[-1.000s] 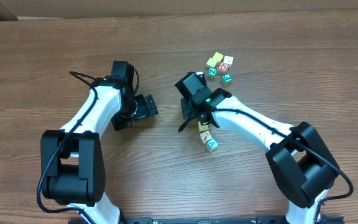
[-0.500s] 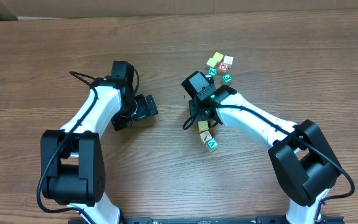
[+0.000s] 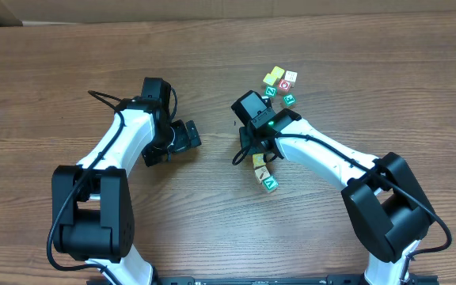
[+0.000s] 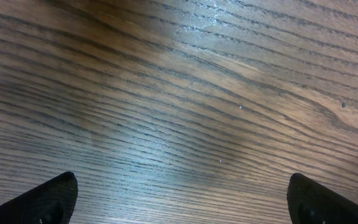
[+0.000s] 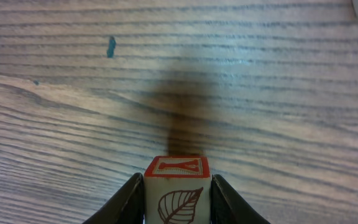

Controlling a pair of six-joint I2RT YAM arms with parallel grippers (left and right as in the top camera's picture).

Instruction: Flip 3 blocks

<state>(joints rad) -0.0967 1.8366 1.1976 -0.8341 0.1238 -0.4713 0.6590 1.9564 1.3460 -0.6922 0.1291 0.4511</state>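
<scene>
right gripper (image 5: 176, 198) clamps a leaf-faced block (image 5: 176, 183), red y on the side, just above the table (image 5: 73, 93) near centre. white block (image 3: 264, 172) and green-letter block (image 3: 270, 184) lie just nearer. left gripper (image 3: 182, 139) gapes idle. most flipping likely remains.

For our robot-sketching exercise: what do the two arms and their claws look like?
White links between black joints on both. A black cable loops off the left arm; a green light glows on the right arm. Left claw and right claw have two dark fingers each.
</scene>
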